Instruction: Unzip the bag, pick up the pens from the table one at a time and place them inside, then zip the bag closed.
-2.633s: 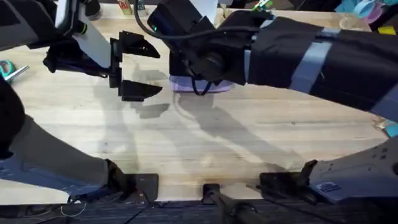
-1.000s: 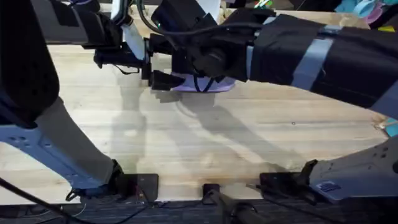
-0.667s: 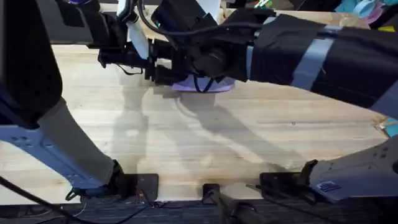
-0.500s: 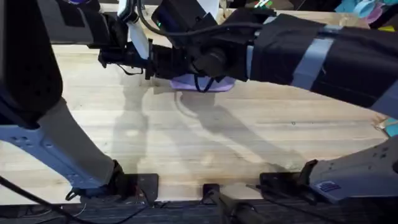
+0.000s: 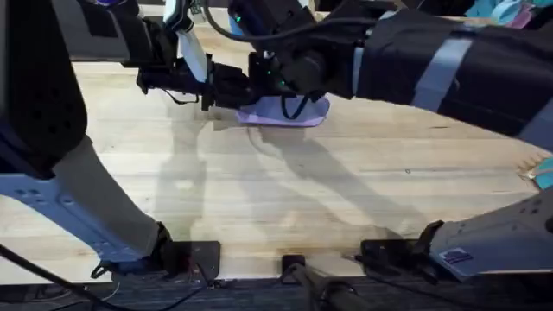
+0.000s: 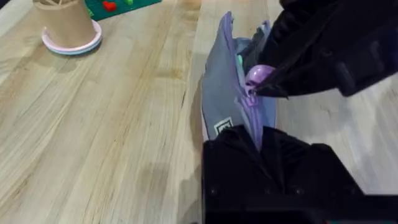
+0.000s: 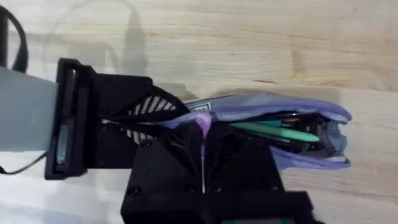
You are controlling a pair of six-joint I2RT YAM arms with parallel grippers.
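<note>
The lavender bag (image 5: 289, 111) lies on the table (image 5: 285, 190) at the back middle, with its zipper partly open. A green pen (image 7: 283, 132) shows inside it, and a darker pen (image 7: 298, 118) lies beside that one. My left gripper (image 5: 226, 86) is shut on the bag's left end; its black fingers (image 6: 242, 149) clamp the fabric. My right gripper (image 7: 202, 146) is shut on the purple zipper pull (image 7: 202, 121), close to the left gripper (image 7: 99, 124). The dark right arm (image 5: 415, 52) hangs over the bag and hides part of it.
A paper cup on a pink coaster (image 6: 65, 26) and a green object (image 6: 118, 5) stand beyond the bag. A teal item (image 5: 544, 177) sits at the table's right edge. Bare wood stretches from the bag to the near edge.
The left gripper came in from the left and shut on the bag's end. Over the last half second the right wrist shifted a little right and back, so more of the bag shows.
</note>
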